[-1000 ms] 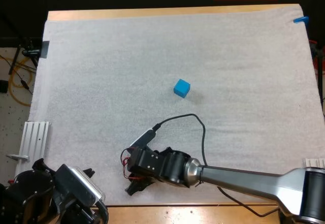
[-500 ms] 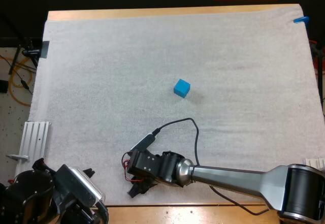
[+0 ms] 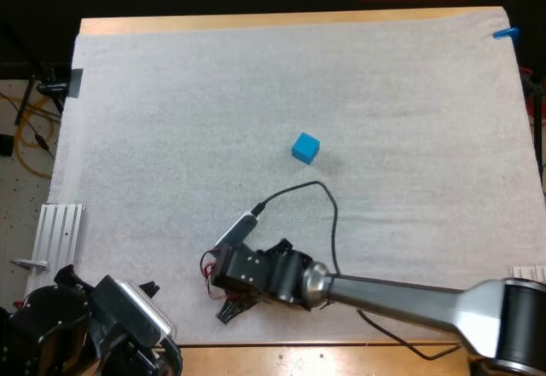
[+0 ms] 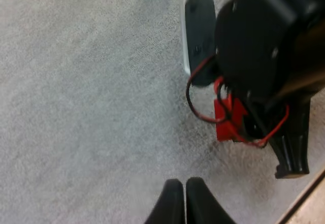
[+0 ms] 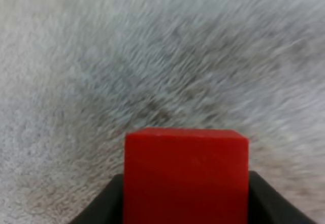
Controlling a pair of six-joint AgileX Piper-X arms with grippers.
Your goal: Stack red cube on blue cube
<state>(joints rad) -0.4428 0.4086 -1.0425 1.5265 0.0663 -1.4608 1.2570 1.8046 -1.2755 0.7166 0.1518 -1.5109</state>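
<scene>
Where the white mat nears the table's front edge, the right arm reaches low across it. The right gripper is clenched on the red cube, with one black finger pressing each side face. The left gripper hangs near that spot, fingers touching and grasping nothing. The blue cube sits well apart, toward the mat's middle, with nothing around it. Whether the red cube is clear of the mat cannot be told.

Probable hazards:
- The fingers appear to cover only part of the side faces, so the cube may pivot in transfer and land tilted.
- A low approach would knock the blue cube aside.
- An off-centre release would let the red cube slide off.
- The left gripper's closeness risks contact during lift-out.
</scene>
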